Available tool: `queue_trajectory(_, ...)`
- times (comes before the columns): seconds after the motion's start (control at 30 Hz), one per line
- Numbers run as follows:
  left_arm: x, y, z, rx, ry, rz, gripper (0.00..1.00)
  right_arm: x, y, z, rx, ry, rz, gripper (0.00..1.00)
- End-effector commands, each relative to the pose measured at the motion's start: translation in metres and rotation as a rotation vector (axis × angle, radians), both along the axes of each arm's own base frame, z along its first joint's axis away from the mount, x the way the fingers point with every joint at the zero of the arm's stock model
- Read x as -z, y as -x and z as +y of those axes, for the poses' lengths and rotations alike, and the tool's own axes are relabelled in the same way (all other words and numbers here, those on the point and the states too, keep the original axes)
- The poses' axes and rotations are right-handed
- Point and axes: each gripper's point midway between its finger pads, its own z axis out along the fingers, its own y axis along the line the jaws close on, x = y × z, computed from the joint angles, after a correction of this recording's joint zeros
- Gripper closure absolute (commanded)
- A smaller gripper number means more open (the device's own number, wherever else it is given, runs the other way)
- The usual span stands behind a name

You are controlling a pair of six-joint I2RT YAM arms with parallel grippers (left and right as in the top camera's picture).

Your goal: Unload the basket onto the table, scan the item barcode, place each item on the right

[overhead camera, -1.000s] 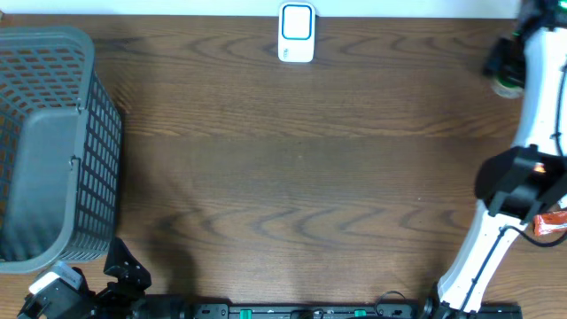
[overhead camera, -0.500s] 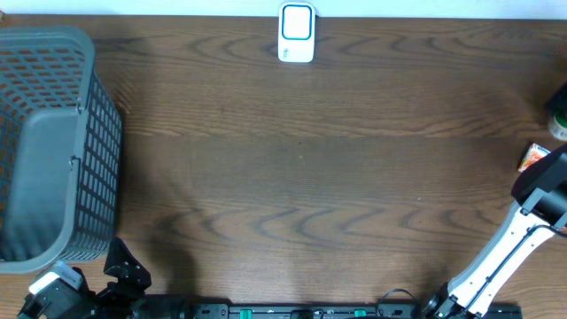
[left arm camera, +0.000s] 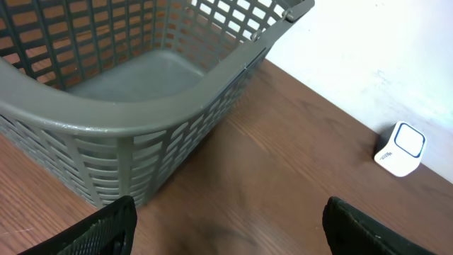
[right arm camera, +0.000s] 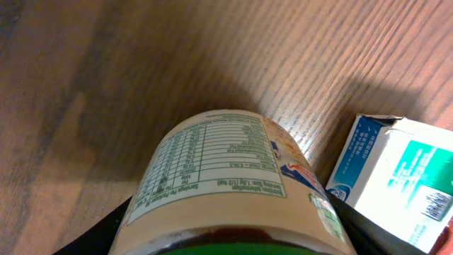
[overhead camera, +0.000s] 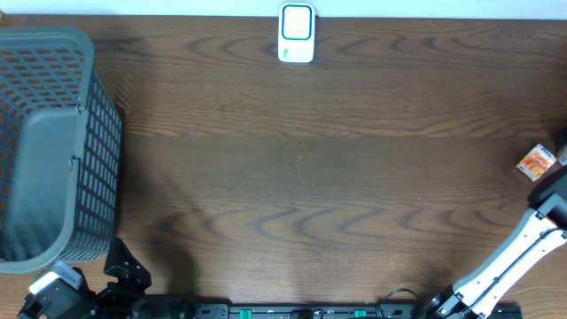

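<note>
The item is a jar (right arm camera: 226, 177) with a beige nutrition label and a green lid, filling the right wrist view. My right gripper (right arm camera: 230, 237) is opening around it, a black finger at each side, low over the wood table. The white scanner (overhead camera: 297, 34) with a blue face stands at the back middle of the table, also in the left wrist view as the scanner (left arm camera: 400, 147). My left gripper (left arm camera: 230, 223) hangs open and empty at the front left, beside the grey basket (left arm camera: 170, 92). In the overhead view the right gripper and jar are out of frame.
A grey mesh basket (overhead camera: 53, 142) fills the left side. A white and blue carton (right arm camera: 396, 173) lies just right of the jar. An orange packet (overhead camera: 538, 162) lies at the right edge, near my right arm (overhead camera: 523, 257).
My right arm has swung from the back right corner out past the picture's right edge, carrying the jar out of the overhead view. The orange packet now shows. The left arm has not moved.
</note>
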Motion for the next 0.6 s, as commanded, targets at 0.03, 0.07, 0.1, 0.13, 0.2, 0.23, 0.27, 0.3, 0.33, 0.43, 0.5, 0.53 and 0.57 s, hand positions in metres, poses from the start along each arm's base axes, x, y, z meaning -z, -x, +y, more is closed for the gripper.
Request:
queue_trajectory(0.03,0.001,0.001,0.000,-0.003,0.001,-0.004,0.16,-0.007,-0.010,0.014,0.047,-0.216,-0.217,0.01)
queue_trajectory(0.07,0.001,0.001,0.000,-0.003,0.001,-0.004,0.16,-0.013,-0.013,0.016,0.052,-0.253,-0.265,0.01)
queue_trajectory(0.1,0.001,0.001,0.000,-0.003,0.001,-0.004,0.16,-0.035,-0.019,0.019,0.066,-0.316,-0.377,0.01)
queue_trajectory(0.13,0.001,0.001,0.000,-0.003,0.001,-0.004,0.15,-0.050,-0.022,0.019,0.073,-0.340,-0.440,0.01)
queue_trajectory(0.2,0.001,0.001,0.000,-0.003,0.001,-0.004,0.16,-0.090,-0.025,0.016,0.090,-0.354,-0.561,0.01)
queue_trajectory(0.23,0.001,0.001,0.000,-0.003,0.001,-0.004,0.16,-0.115,-0.023,0.011,0.100,-0.328,-0.613,0.01)
queue_trajectory(0.27,0.001,0.001,0.000,-0.003,0.001,-0.004,0.15,-0.138,-0.019,0.005,0.107,-0.288,-0.653,0.01)
queue_trajectory(0.3,0.001,0.001,0.000,-0.003,0.001,-0.004,0.16,-0.162,-0.015,0.001,0.108,-0.246,-0.689,0.01)
queue_trajectory(0.33,0.001,0.001,0.000,-0.003,0.001,-0.004,0.16,-0.185,-0.011,-0.002,0.106,-0.204,-0.726,0.01)
queue_trajectory(0.43,0.001,0.001,0.000,-0.003,0.001,-0.004,0.16,-0.274,0.007,0.003,0.120,-0.068,-0.861,0.01)
queue_trajectory(0.5,0.001,0.001,0.000,-0.003,0.001,-0.004,0.16,-0.334,0.022,0.017,0.155,0.003,-0.960,0.01)
queue_trajectory(0.53,0.001,0.001,0.000,-0.003,0.001,-0.004,0.15,-0.363,0.030,0.027,0.173,0.032,-1.014,0.01)
queue_trajectory(0.57,0.001,0.001,0.000,-0.003,0.001,-0.004,0.16,-0.395,0.037,0.041,0.186,0.060,-1.081,0.01)
